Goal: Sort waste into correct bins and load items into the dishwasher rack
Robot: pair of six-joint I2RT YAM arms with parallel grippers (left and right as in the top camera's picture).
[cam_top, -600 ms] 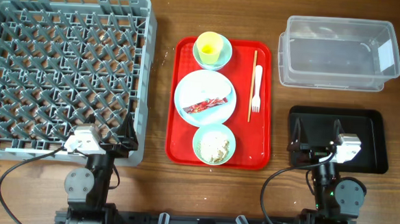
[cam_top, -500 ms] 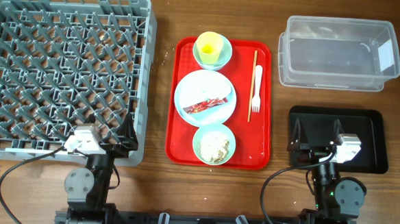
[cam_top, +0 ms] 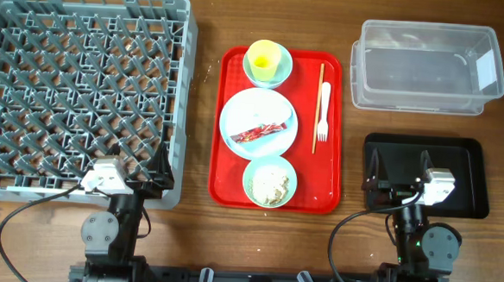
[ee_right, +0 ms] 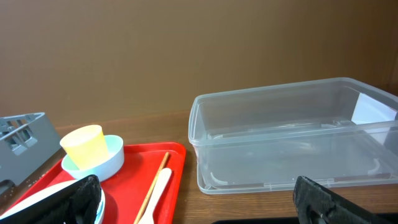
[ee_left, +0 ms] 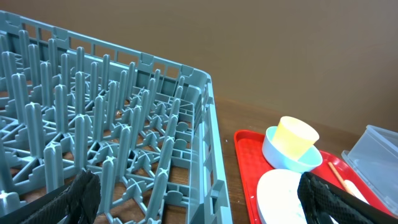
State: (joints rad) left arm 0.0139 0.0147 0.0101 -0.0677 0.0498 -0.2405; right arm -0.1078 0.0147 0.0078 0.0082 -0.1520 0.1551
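Wrapper (cam_top: 259, 132) on plate (cam_top: 243, 109), print unreadable, white label (cam_top: 487, 72) on clear tub (cam_top: 411, 73)

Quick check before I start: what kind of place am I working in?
Likely a mock dish-clearing station on a wooden table: a grey dishwasher rack, a red tray of used dishes, plus a clear tub and black tray for waste.
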